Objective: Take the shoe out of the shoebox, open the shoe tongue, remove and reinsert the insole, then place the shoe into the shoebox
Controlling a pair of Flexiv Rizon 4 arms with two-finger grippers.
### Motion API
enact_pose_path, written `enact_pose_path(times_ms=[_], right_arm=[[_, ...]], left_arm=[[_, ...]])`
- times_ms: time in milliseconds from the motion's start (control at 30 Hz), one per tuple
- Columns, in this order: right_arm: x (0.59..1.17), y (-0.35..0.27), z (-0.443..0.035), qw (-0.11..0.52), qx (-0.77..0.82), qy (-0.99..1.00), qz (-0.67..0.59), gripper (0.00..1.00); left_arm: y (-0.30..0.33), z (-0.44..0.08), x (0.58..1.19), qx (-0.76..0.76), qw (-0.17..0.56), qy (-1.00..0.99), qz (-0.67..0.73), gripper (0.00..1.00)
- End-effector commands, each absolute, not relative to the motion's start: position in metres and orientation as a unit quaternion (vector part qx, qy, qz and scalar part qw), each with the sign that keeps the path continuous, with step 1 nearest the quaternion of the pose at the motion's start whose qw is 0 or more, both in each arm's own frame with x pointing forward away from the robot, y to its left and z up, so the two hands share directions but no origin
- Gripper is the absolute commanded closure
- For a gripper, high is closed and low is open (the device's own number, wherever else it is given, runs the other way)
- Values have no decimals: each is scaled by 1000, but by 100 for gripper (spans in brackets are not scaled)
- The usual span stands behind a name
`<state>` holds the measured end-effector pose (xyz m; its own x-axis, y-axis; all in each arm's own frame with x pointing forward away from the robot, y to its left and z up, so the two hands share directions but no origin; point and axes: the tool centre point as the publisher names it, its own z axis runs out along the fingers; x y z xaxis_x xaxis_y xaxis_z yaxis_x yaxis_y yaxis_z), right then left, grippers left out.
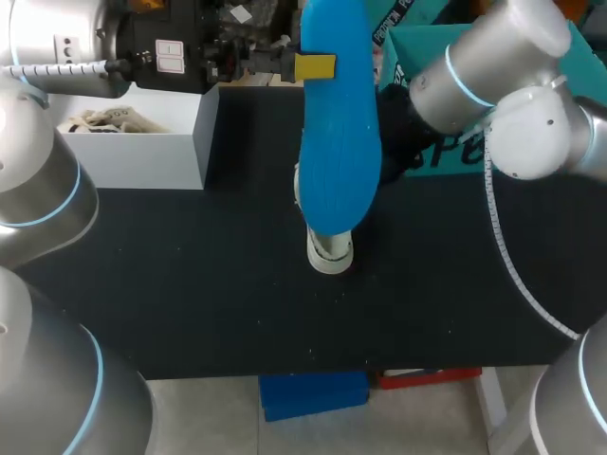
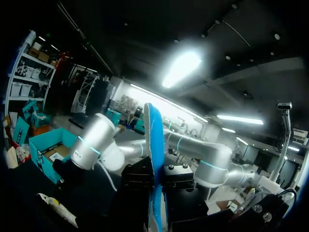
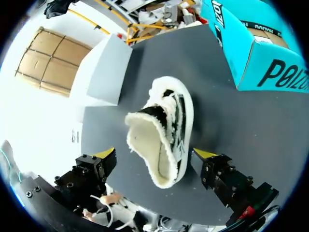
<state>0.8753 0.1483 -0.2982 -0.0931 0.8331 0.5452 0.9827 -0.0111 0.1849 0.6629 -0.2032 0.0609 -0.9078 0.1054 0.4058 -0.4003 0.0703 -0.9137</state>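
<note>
My left gripper (image 1: 318, 66) is held high above the table, shut on a blue insole (image 1: 339, 123) that hangs long-side down. In the left wrist view the insole (image 2: 153, 145) stands edge-on between the black fingers (image 2: 140, 183). Below it on the black table lies a white shoe with black trim (image 1: 330, 251). The right wrist view shows this shoe (image 3: 166, 130) with its fleecy mouth wide and tongue pulled back. My right gripper (image 3: 155, 153) is open, one yellow tip on each side of the shoe, neither touching it. The teal shoebox (image 3: 260, 58) stands beyond the shoe.
A white open box (image 1: 133, 142) with a pale shoe in it stands at the table's back left. The teal shoebox (image 1: 446, 95) is at the back right, partly behind my right arm (image 1: 512, 85). The black table surface (image 1: 190, 284) runs to the front edge.
</note>
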Motion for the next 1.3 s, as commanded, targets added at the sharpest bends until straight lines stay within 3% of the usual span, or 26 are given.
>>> enact_pose_path(times_ms=[33, 1300], right_arm=[[869, 137, -289, 199, -633, -670, -331, 0], [866, 124, -246, 365, -549, -547, -515, 0]], left_arm=[[-205, 61, 663, 106, 187, -707, 673, 100], [-205, 61, 663, 106, 187, -707, 673, 100]])
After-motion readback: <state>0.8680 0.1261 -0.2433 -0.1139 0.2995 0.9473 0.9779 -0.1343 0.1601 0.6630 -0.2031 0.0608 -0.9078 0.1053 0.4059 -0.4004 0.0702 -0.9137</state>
